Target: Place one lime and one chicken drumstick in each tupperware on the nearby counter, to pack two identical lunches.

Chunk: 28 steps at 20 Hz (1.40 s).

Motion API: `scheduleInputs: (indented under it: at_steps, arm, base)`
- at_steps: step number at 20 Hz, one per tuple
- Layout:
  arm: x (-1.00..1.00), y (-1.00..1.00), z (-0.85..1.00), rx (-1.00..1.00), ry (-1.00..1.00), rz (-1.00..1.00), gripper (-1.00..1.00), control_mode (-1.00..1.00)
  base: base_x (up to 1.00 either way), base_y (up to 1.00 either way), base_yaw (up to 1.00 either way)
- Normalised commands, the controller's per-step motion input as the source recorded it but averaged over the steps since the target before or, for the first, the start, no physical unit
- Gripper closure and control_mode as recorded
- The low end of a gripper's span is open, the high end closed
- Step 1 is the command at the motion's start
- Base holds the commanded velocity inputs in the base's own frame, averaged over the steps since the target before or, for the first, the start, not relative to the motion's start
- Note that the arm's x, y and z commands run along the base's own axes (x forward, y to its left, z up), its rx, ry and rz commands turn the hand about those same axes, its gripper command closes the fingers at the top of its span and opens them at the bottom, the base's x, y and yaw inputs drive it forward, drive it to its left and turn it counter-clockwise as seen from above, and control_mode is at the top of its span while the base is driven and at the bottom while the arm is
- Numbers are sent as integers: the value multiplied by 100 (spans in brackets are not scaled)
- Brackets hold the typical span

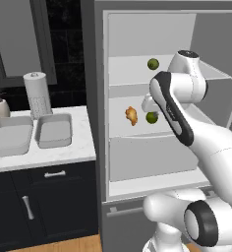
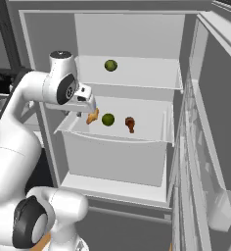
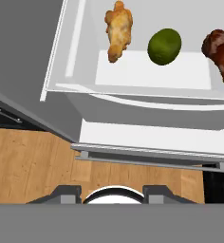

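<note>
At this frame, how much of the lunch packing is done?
Nothing is packed: both tupperware sit empty on the counter. The gripper is open, holding nothing, over the fridge shelf. Two drumsticks and two limes await in the fridge.

Paper towel roll (image 1: 37, 93) beside soap bottle (image 1: 2, 106)

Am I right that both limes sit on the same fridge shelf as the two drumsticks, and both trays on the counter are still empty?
Not quite. One lime sits with the two drumsticks; the other lime is on the shelf above, as the right base view shows. Both trays on the counter are empty.
</note>
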Motion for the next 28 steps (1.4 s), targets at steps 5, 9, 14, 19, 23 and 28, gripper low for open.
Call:
scheduleInputs:
  at_steps: [5,9,14,19,23,28]
  arm:
    - [-4,-5,-8,0,-4,0,-100,-100]
    - [-13,-18,-49,0,-24,0,-100,-100]
    - [-8,-28,-55,2,-33,0,-100,-100]
    - [8,-42,-47,0,-13,0,-100,-100]
    - [37,-43,-21,0,0,-1,-100,-100]
    - [58,-8,0,0,4,0,-100,-100]
  base:
    - [0,0,0]
    - [0,0,0]
    - [0,0,0]
    - [0,0,0]
    - [0,0,0]
    - [0,0,0]
